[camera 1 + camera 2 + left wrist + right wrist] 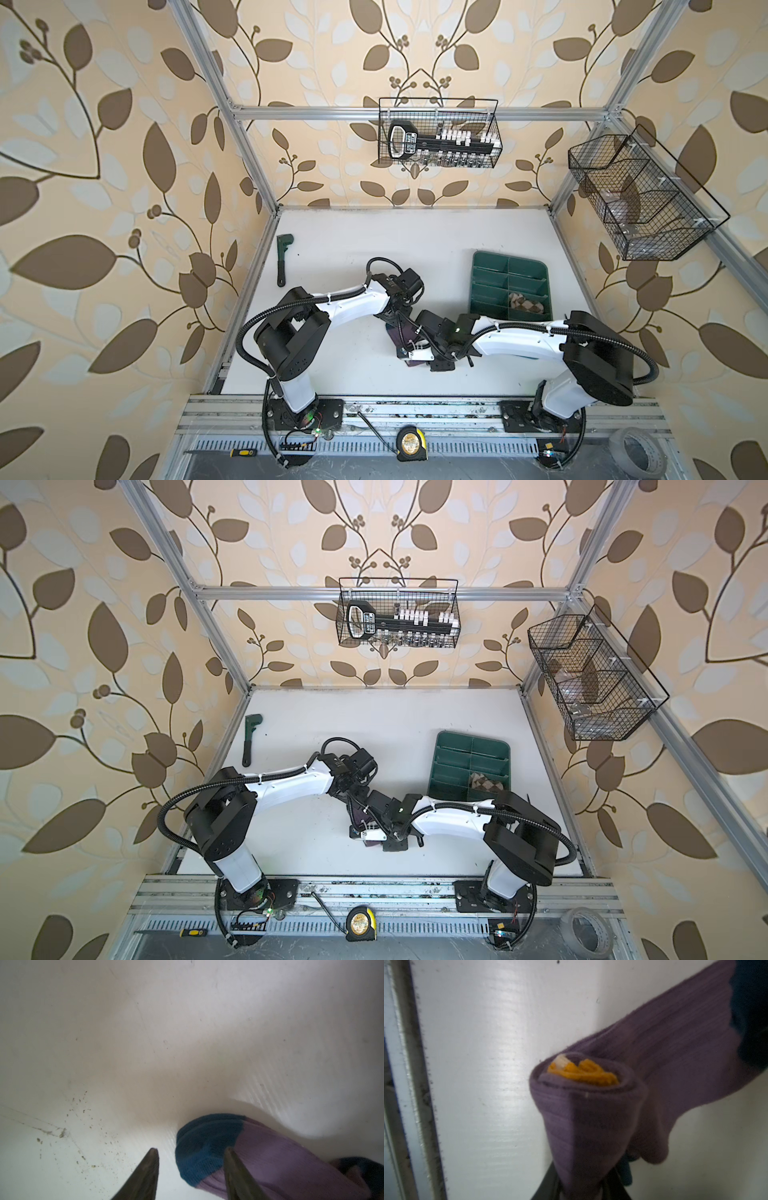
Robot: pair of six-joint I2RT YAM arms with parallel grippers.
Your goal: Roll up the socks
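Right claw [583,1190] clamped on half-rolled purple sock [591,1122] (mustard cuff [583,1073] inside); left claw [191,1149] apart.

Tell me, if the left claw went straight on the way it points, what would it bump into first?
Most likely the blue toe of the purple sock, lying just ahead between the open tips of the left claw; the white table is right beneath it. Depth is hard to judge.

No words or numbers can be read. The yellow tape measure [411,444] has a round label with tiny print, too small to read. The black tool holder [432,143] in the wire basket [457,162] has white letters, but they are too blurry.
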